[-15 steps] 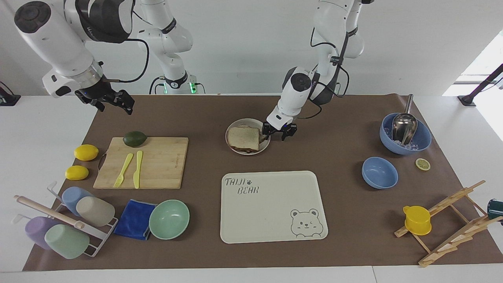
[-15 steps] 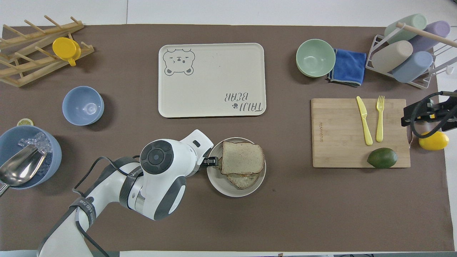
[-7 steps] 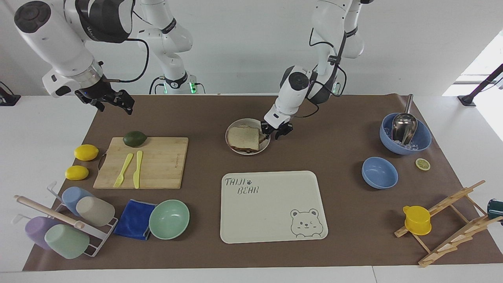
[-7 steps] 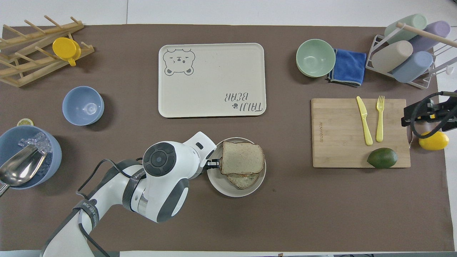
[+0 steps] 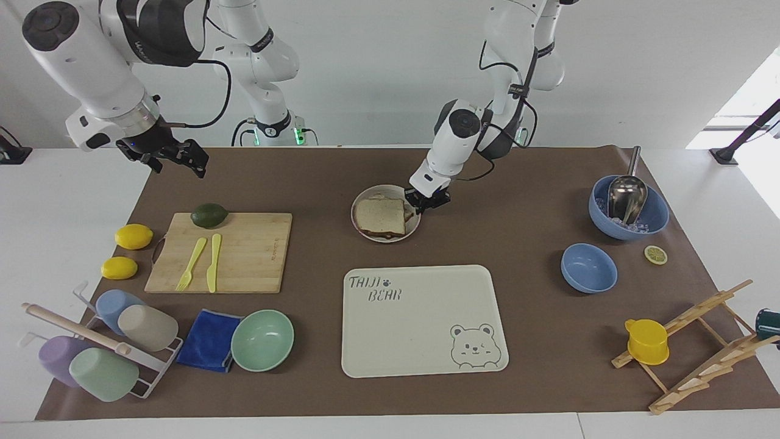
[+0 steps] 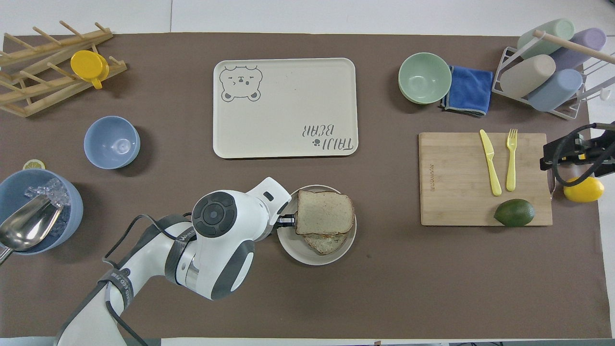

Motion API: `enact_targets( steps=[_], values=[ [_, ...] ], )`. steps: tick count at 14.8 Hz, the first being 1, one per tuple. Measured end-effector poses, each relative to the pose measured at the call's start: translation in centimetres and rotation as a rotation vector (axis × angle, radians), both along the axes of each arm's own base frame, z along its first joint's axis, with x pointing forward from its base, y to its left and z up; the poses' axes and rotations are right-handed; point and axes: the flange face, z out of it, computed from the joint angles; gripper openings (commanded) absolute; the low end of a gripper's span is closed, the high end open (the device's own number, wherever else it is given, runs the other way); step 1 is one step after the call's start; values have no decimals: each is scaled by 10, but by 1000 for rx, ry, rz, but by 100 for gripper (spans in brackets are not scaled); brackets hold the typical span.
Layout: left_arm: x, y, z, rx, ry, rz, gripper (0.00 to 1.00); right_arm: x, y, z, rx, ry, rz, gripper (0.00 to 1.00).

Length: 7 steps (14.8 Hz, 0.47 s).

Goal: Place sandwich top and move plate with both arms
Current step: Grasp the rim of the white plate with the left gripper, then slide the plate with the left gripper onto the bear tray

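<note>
Your sandwich top (image 5: 381, 214) – pale brown, darker crust – sits on the lower slice in the beige plate (image 5: 414, 228), with your left gripper (image 5: 420, 204) clenched on the plate's rim. Farther out lies the bear tray (image 5: 420, 320). Your right gripper (image 5: 173, 155) waits, fingers released, over the mat near the cutting board (image 5: 244, 253) and avocado (image 5: 209, 214).

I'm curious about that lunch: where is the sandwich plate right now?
The plate sits mid-table, nearer the robots than the bear tray, with the left gripper at its rim.
</note>
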Motion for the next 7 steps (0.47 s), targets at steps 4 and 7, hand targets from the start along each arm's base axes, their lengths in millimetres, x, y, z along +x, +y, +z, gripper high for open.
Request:
enact_targets(
  steps=[4, 7],
  values=[
    [2, 2, 0, -1, 0, 6, 0, 0, 0, 0, 0, 0, 0, 100],
    [7, 4, 7, 1, 13, 8, 0, 0, 0, 0, 0, 0, 0, 100]
  ],
)
